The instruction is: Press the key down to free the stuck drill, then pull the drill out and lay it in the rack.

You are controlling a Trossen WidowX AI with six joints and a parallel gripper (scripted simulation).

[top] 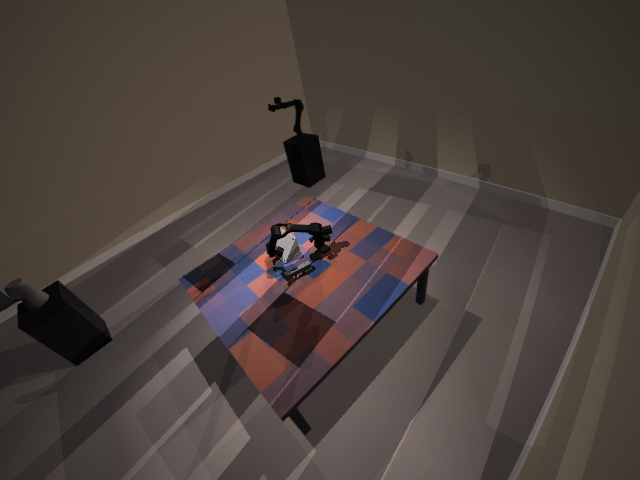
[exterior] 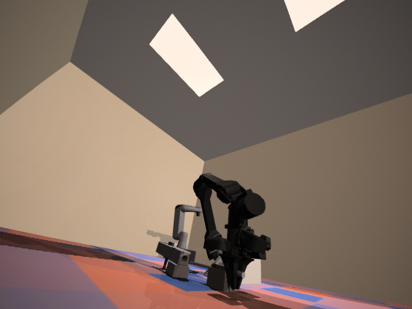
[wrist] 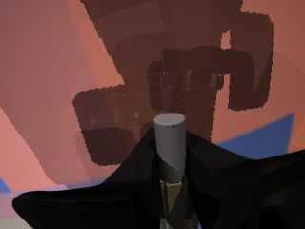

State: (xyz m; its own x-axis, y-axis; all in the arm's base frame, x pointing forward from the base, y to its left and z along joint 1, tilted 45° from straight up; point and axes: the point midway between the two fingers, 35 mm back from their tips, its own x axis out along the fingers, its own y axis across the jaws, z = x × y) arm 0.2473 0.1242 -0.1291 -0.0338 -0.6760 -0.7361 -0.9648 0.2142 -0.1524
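My gripper (top: pixel 319 253) (exterior: pixel 236 284) (wrist: pixel 163 132) points down low over the table and is shut on the drill. In the wrist view the drill (wrist: pixel 171 157) shows a grey cylindrical end standing up between the black fingers, with a gold section behind it. Its round grey end (exterior: pixel 243 274) shows beside the fingers in the exterior view. A grey block (exterior: pixel 217 278), apparently the rack, stands right beside the fingers; whether the drill touches it is unclear. A grey housing (top: pixel 300 269) (exterior: pixel 171 252) with a dark hole sits apart from the gripper. The key cannot be made out.
A pale slanted block (top: pixel 287 248) (exterior: pixel 254 271) stands by the arm's base. The patchwork table (top: pixel 356 315) carries everything, crossed by shadows. Off the table, a black arm (top: pixel 298 116) stands on one pedestal (top: pixel 305 160), and another pedestal (top: pixel 64 325) bears a grey arm.
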